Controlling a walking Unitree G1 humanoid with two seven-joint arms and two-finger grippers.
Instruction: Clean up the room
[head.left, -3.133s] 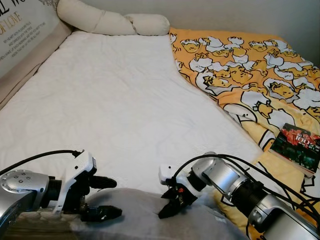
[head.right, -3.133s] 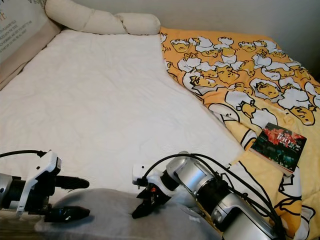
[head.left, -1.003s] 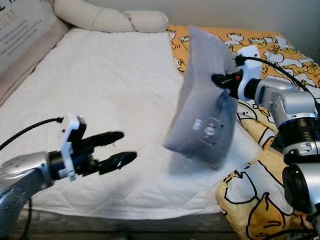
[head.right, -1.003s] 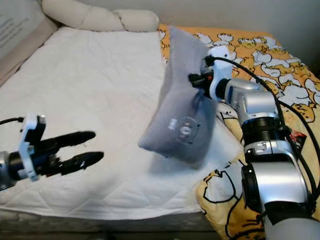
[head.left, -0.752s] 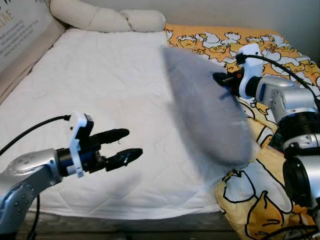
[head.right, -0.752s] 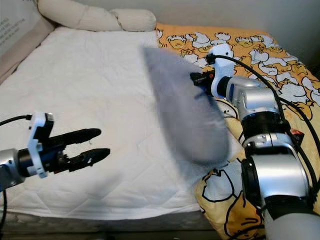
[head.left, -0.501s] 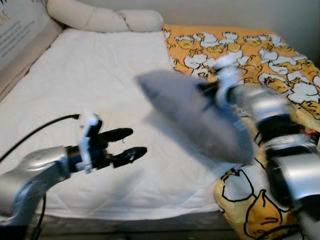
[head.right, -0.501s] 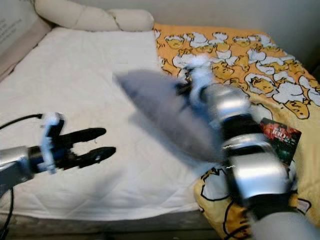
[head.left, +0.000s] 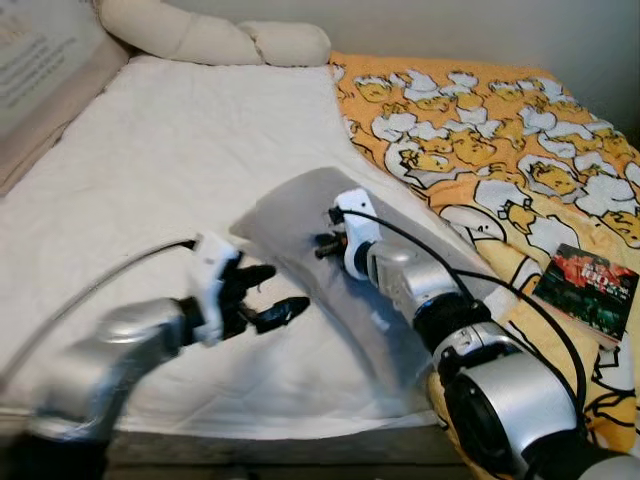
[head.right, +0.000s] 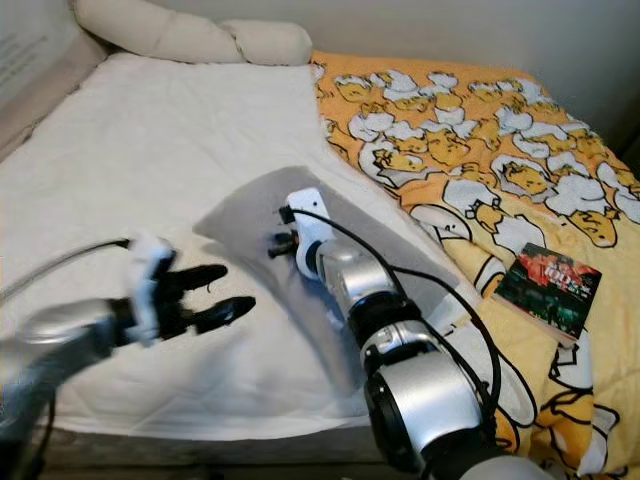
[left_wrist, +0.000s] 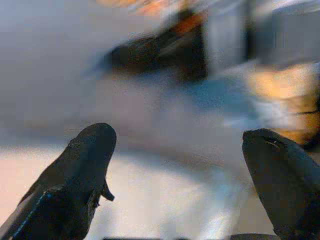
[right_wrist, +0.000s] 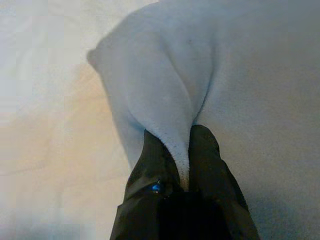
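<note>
A grey pillow (head.left: 290, 212) rests tilted on the white mattress (head.left: 150, 160), near its front right part. My right gripper (head.left: 322, 244) is shut on a pinched fold of the pillow (right_wrist: 160, 75), near the pillow's upper left end. The right wrist view shows the fold squeezed between the two fingertips (right_wrist: 150, 145). My left gripper (head.left: 282, 289) is open, just left of the pillow's edge and well above the mattress. In the blurred left wrist view, the grey fabric (left_wrist: 150, 115) lies ahead of its spread fingers (left_wrist: 85, 160).
An orange blanket with a duck print (head.left: 480, 130) covers the bed's right side, and a dark book (head.left: 587, 288) lies on it. A long cream bolster (head.left: 210, 40) sits at the head of the bed. A printed cushion (head.left: 40, 60) leans at the left.
The right arm has swung the grey pillow from the air above the blanket's edge down and left onto the mattress. The left gripper has moved right, closer to the pillow.
</note>
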